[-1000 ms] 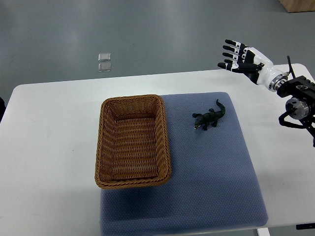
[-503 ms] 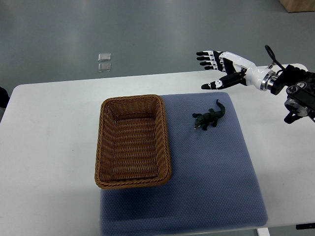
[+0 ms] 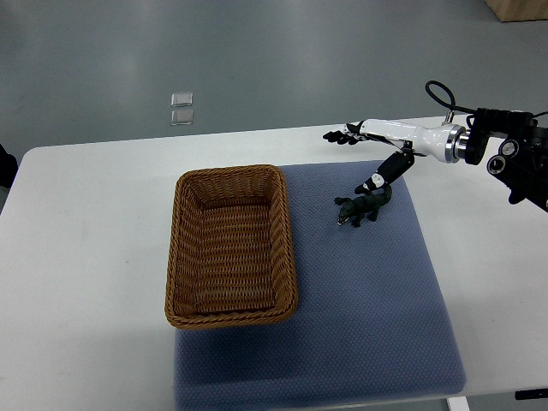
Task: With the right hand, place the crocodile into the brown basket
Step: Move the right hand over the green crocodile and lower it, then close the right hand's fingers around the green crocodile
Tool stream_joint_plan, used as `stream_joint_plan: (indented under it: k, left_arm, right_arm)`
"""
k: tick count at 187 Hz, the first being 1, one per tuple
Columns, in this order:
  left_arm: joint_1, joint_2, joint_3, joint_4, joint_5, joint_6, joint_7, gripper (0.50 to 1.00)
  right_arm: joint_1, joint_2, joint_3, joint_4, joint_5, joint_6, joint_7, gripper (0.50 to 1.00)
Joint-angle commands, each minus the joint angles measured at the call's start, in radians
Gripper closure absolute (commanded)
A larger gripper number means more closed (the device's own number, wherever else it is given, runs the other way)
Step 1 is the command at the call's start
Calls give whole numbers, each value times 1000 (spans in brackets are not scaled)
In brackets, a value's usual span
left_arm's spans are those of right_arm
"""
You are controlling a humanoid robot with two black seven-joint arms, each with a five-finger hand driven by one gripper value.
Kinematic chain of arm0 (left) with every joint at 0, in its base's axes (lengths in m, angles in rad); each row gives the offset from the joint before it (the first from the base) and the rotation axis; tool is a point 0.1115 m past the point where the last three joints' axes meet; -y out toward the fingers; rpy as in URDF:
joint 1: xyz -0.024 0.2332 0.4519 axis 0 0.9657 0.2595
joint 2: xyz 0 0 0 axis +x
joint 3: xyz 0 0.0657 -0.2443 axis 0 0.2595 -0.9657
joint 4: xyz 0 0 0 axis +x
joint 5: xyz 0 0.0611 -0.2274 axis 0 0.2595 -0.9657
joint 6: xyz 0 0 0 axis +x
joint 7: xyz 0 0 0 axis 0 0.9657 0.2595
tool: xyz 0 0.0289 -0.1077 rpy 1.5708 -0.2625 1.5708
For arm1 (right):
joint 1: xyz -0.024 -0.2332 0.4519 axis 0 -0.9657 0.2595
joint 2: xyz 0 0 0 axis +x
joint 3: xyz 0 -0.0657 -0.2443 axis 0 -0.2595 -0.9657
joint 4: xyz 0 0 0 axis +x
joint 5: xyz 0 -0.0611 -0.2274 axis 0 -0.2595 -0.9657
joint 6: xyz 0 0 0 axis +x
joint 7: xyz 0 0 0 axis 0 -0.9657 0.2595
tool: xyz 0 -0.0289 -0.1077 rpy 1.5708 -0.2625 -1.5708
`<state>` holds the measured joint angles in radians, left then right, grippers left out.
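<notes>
A small dark green crocodile lies on the blue mat, head toward the lower left, tail up to the right. To its left on the mat stands the brown wicker basket, with nothing inside. My right hand reaches in from the right edge, open, its fingers stretched out flat above the table's far edge. The thumb points down and hangs just over the crocodile's tail. The hand holds nothing.
The white table carries the mat and basket. Two small clear squares lie on the grey floor beyond the table. A dark object shows at the left edge.
My right hand has swung left and down from above the table's far right corner. It has turned flat, and its thumb now hangs over the crocodile's tail. Crocodile and basket have not moved.
</notes>
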<state>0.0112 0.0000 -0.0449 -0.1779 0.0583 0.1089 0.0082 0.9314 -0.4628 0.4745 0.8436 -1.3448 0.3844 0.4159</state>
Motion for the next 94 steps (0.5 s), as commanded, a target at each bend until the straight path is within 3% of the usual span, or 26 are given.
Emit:
stream_joint_plan:
  k: [1, 94]
  left_arm:
    - [0, 0, 0, 0, 0, 0, -1, 500]
    - [0, 0, 0, 0, 0, 0, -1, 500]
  right_arm:
    - [26, -2, -53, -1, -20, -10, -3, 579]
    - [106, 10, -296, -23, -77, -145, -3, 583]
